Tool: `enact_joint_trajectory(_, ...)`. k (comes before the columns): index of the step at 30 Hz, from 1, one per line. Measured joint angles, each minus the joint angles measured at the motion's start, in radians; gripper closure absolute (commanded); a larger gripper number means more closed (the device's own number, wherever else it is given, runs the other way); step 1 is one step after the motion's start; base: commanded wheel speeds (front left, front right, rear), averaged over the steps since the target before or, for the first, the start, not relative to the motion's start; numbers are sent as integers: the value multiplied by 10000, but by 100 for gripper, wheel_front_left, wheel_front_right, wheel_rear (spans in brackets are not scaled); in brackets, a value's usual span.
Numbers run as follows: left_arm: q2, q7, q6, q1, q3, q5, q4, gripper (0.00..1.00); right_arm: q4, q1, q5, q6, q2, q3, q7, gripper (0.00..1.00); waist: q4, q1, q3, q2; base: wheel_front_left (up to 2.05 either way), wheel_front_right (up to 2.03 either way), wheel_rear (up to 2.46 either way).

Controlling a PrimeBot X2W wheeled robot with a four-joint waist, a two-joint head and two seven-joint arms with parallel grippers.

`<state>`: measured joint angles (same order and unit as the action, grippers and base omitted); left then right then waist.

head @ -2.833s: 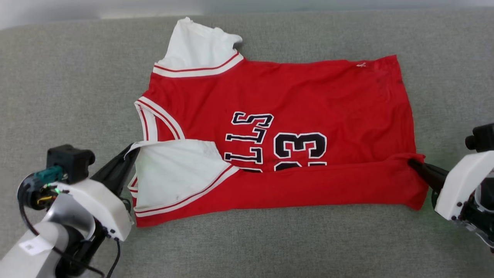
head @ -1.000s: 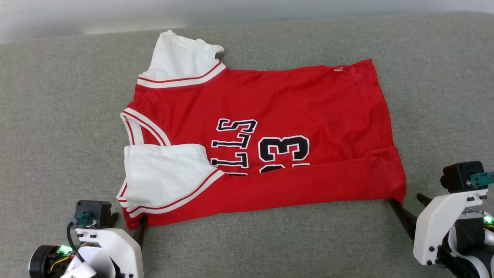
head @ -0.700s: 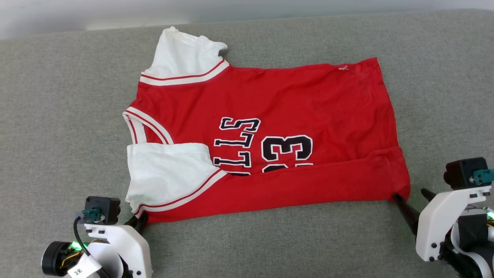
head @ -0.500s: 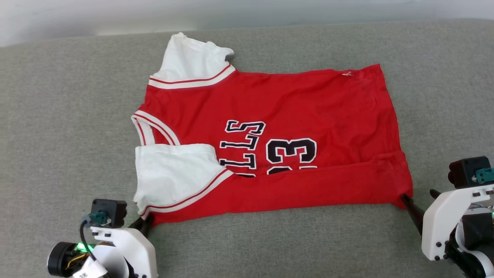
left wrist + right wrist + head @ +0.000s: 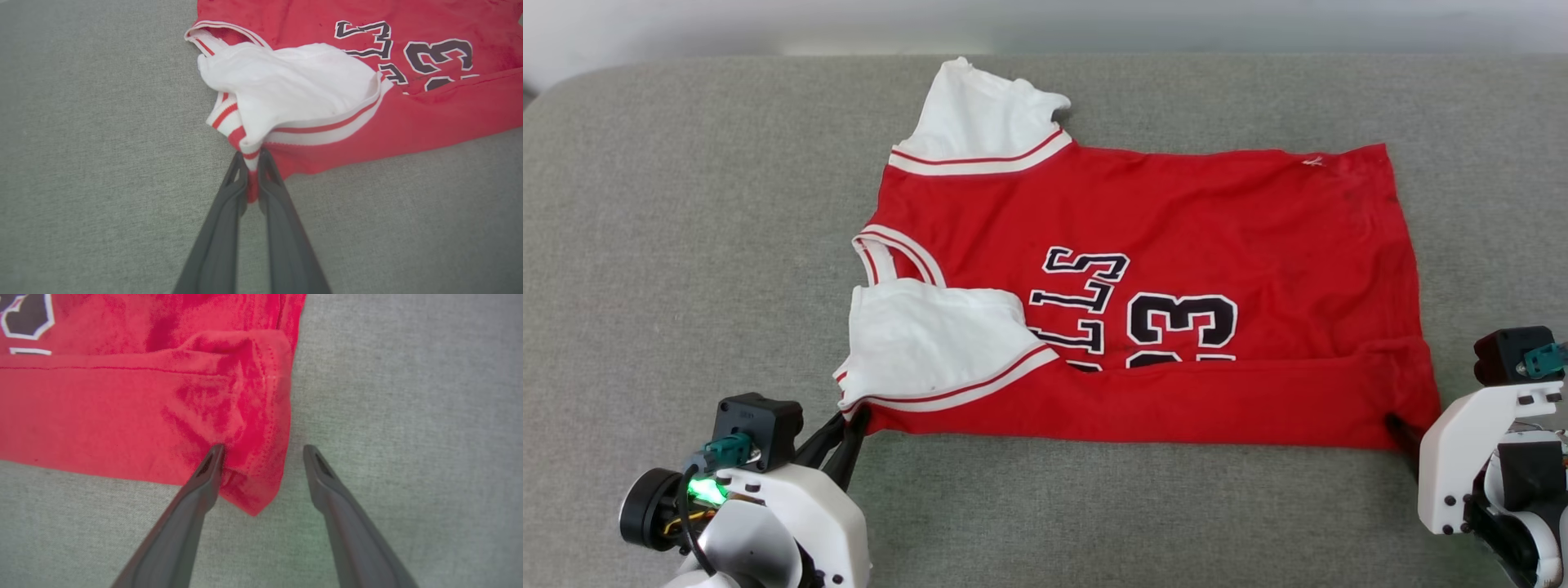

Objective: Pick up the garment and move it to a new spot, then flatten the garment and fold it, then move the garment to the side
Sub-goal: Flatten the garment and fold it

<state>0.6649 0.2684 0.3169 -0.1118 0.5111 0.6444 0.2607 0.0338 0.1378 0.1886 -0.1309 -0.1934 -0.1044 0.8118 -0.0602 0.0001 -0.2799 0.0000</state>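
Both arms have dropped from the fold's ends to the near corners of the one red jersey (image 5: 1176, 212) on the grey cushion (image 5: 686, 204): left gripper (image 5: 252, 163) clamps striped trim (image 5: 245, 141) at 7 o'clock, right gripper (image 5: 263, 451) gapes at 4 o'clock.

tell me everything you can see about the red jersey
The red jersey lies flat on the grey fabric surface, collar toward the robot's left; it looks like thin knit. Its white sleeves carry red-white striped trim. The black-and-white lettering and the 23 are partly covered by the near side, folded over with its sleeve. The left gripper is shut on the near sleeve's trim; the right gripper is open, straddling the hem corner.
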Motion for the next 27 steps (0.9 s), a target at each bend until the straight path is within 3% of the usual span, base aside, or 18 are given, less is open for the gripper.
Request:
enact_joint_trajectory(11,4,115,42,-165,38,-77,324,100,-518,109,-121,21,2,150,276,0,-330,0,-531,0,0,0,0)
enact_joint_trajectory(12,12,157,42,-165,56,-75,286,100,-550,129,-100,25,-33,188,328,6,-337,0,-555,0,0,0,0)
enact_joint_trajectory(13,6,194,44,-165,61,-46,253,100,-587,167,-73,29,-56,217,349,59,-339,0,-571,0,0,0,0)
enact_joint_trajectory(14,15,251,42,-165,102,-36,196,100,-610,180,-40,29,-65,238,347,100,-336,-1,-579,0,0,0,0)
enact_joint_trajectory(27,276,650,-88,380,234,485,-178,100,-851,151,552,-2,-36,268,-257,100,-101,0,82,0,0,0,0)
